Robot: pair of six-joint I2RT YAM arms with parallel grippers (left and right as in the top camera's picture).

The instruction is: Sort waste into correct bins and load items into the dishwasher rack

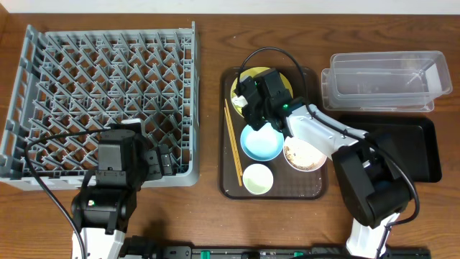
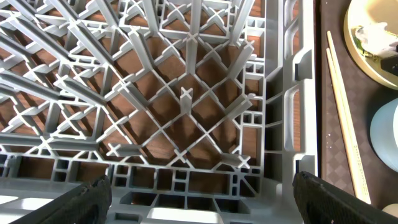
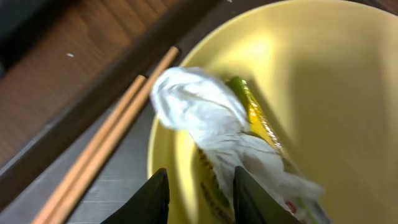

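**Visitor:** Over on the left, is that big grey crate the dishwasher rack (image 1: 108,93)?

**Onlooker:** Yes, it's the biggest thing on the table. The left gripper (image 2: 202,180) hangs over its near right corner, jaws spread wide, with nothing in them.

**Visitor:** And next to it?

**Onlooker:** The brown tray (image 1: 302,185) sits in the middle with the dishes on it. At the far right is the clear tub (image 1: 388,83), and the black tray (image 1: 424,144) lies just in front of it.

**Visitor:** What's on the brown one?

**Onlooker:** The yellow plate (image 3: 323,74) is at the far end. The light blue bowl (image 1: 261,142) and white bowl (image 1: 302,157) sit side by side in the middle, and the small cup (image 1: 258,179) is at the near end. The chopsticks (image 1: 232,144) lie along the left edge.

**Visitor:** Where's the wrapper?

**Onlooker:** The wrapper (image 3: 242,124) is crumpled on the yellow plate. The right gripper (image 3: 200,186) is down over it. Its fingers (image 3: 155,199) are drawn in to a narrow gap, with the wrapper's lower end between them. I can't tell whether they actually pinch it.
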